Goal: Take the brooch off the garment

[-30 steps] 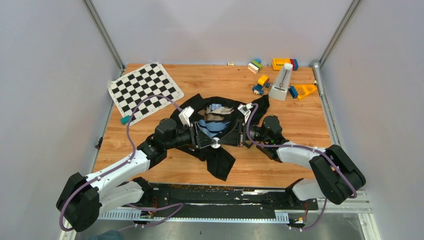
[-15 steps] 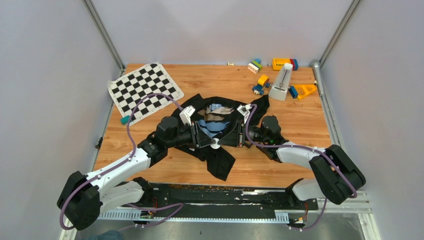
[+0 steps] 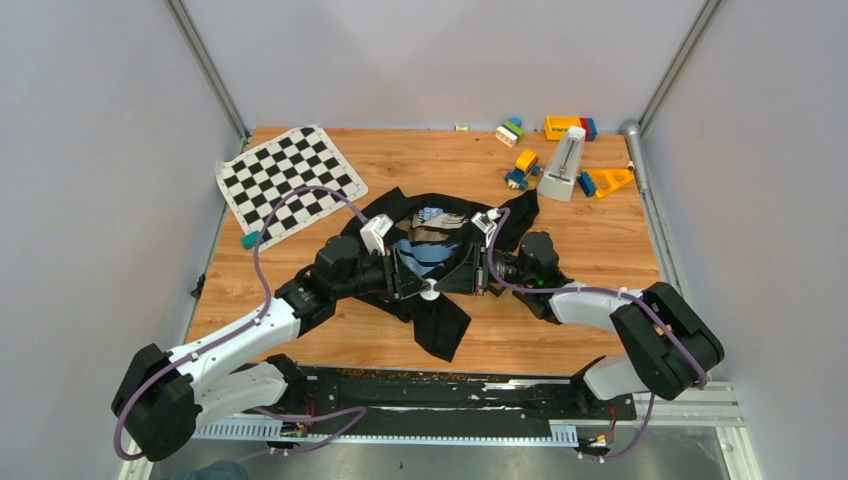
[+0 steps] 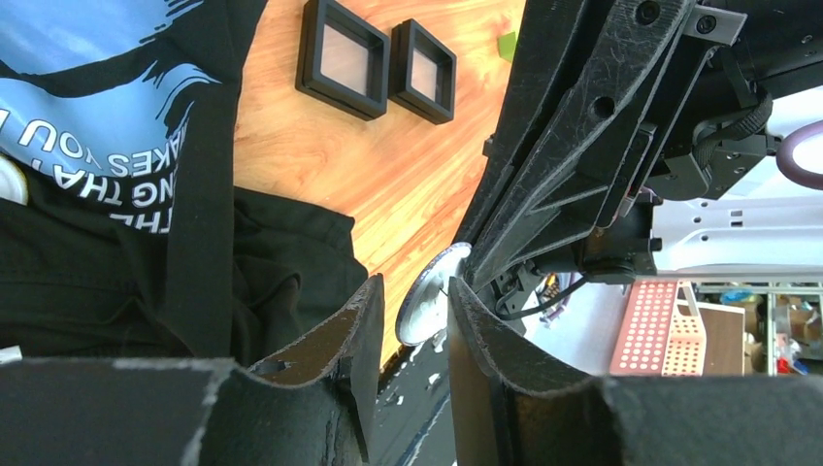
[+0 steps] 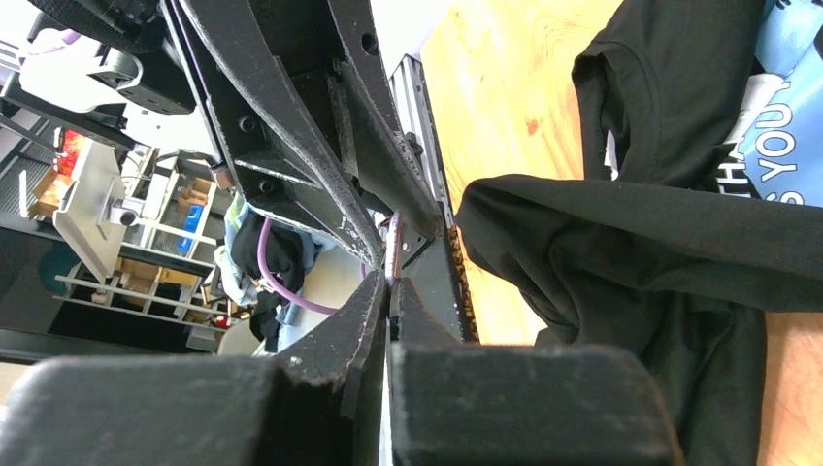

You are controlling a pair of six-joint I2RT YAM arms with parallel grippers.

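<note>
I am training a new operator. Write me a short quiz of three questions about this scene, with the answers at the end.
1. True or false: the right tool stands wide open.
2. In the left wrist view, the brooch shows: A) in the gap between the fingers of the left tool; B) on the toy blocks; C) on the chequered mat.
3. How many square black trays lie on the bare wood near the garment?
Key: 1 false, it is shut; 2 A; 3 two.
</note>
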